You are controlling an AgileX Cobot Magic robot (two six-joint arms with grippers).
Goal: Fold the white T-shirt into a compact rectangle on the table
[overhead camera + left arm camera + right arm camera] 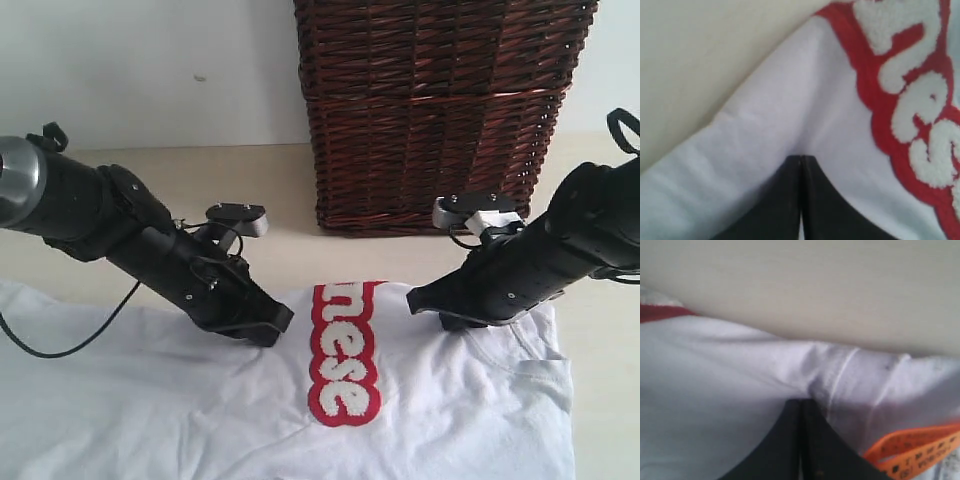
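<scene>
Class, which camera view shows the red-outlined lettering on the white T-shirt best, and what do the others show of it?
The exterior view: the lettering on the white T-shirt shows several readable letters. The left wrist view gives a blurry close-up of part; the right wrist view catches only a red sliver.

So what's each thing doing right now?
white T-shirt: lying on the table, lettering up, far edge pinched in two spots.
left gripper: shut on the shirt's edge.
right gripper: shut on the shirt's edge.
wicker basket: standing upright behind the shirt.
</scene>
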